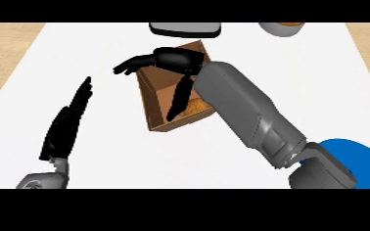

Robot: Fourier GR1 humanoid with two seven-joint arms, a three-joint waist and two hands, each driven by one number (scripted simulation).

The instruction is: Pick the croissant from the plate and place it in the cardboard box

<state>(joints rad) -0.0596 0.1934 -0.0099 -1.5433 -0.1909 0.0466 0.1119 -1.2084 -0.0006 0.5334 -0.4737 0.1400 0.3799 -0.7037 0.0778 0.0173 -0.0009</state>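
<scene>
The brown cardboard box [155, 103] stands open at the middle of the white counter. Inside it, at its near right corner, lies the golden-brown croissant [196, 107], partly hidden by my forearm. My right hand [173, 59] hovers over the box's far end, fingers relaxed and pointing left past the box's rim, thumb hanging down into the box beside the croissant. It holds nothing. My left hand [69, 120] rests open at the left, fingers straight and pointing away from me, apart from the box.
A grey dish with a dark rim [185, 28] sits at the far edge behind the box. A grey bowl with something brown in it [282, 28] is at the far right. Wooden surface [18, 41] borders the counter's sides.
</scene>
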